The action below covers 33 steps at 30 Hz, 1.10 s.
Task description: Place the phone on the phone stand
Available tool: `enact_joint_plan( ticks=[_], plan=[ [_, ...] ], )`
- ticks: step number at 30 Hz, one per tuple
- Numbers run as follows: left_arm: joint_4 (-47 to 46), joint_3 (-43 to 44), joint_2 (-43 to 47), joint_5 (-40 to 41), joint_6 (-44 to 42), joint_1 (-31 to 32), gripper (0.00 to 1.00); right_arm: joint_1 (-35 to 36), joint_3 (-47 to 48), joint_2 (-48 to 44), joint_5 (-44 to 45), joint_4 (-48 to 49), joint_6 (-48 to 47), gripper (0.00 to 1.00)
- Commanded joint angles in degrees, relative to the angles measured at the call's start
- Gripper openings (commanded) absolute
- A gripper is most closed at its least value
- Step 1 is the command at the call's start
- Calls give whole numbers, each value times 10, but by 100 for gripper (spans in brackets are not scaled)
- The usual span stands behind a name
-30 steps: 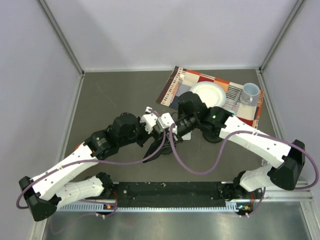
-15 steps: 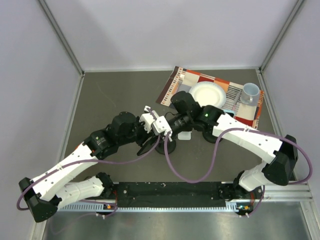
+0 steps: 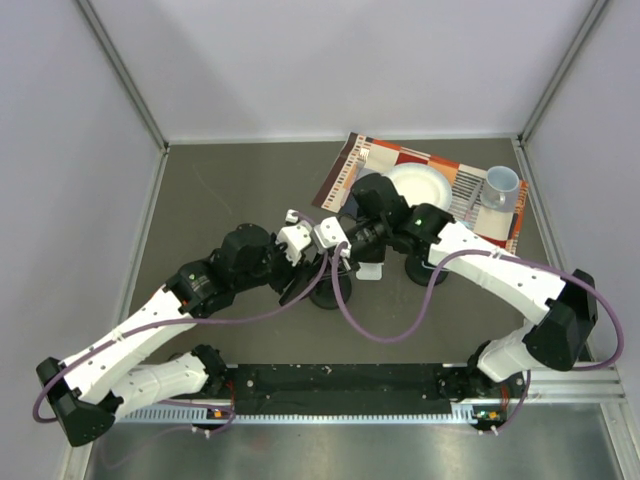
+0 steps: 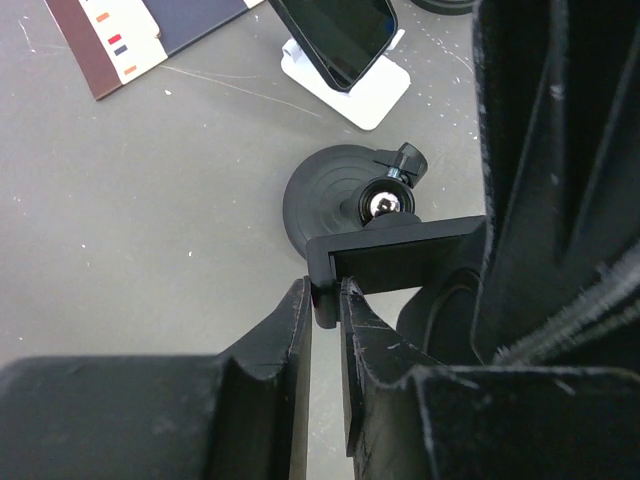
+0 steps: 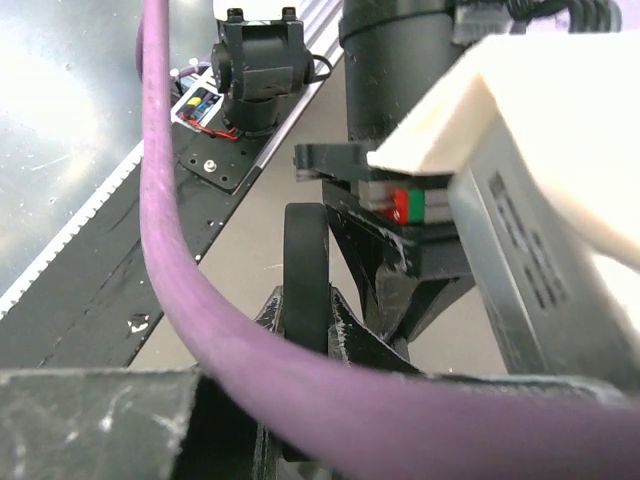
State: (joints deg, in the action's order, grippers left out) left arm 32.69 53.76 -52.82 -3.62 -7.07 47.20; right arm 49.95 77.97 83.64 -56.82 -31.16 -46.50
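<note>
Right gripper (image 5: 308, 310) is clenched on the black clamp holder; the tilted phone (image 4: 335, 30) rests on its stand (image 4: 370, 95); left gripper (image 4: 325, 320) is clenched on the pole clamp (image 4: 400, 255).

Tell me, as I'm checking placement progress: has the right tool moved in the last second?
Yes: the right tool has shifted slightly farther back, toward the placemat, uncovering the phone stand.

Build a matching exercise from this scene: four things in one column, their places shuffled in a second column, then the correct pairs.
Things
1. glossy black phone
2. small white plastic phone stand
3. flat black clamp plate
4. round white plate

Places
A. on the patterned placemat
B. pinched in the left gripper
C. on the bare grey table, beside the black round base
D. resting on the white phone stand

Pairs: 1-D, 2-C, 3-B, 4-A.
</note>
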Motion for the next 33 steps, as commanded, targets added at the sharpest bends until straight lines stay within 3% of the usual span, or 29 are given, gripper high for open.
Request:
enact_joint_plan(
  ticks=[1,6,12,15,21,25,30,33],
  plan=[
    [-13,-1,18,-58,-39,14,0,-18,-10,11,-9,20,25,0],
    [-16,0,14,-58,-37,14,0,-20,1,29,-21,17,35,0],
    [-20,0,19,-11,-23,14,0,-17,17,32,62,-13,161,0],
    [-36,-3,20,27,-1,14,0,-2,-9,12,121,-15,218,0],
    [-42,6,20,133,41,15,0,7,-16,6,281,-67,439,0],
    [-44,13,27,202,59,15,0,29,-16,-1,427,-117,511,0],
    [-62,7,49,255,75,15,0,30,-57,-39,461,-152,555,0],
    [-67,3,64,304,98,14,0,30,-74,-63,542,-187,586,0]
  ],
)
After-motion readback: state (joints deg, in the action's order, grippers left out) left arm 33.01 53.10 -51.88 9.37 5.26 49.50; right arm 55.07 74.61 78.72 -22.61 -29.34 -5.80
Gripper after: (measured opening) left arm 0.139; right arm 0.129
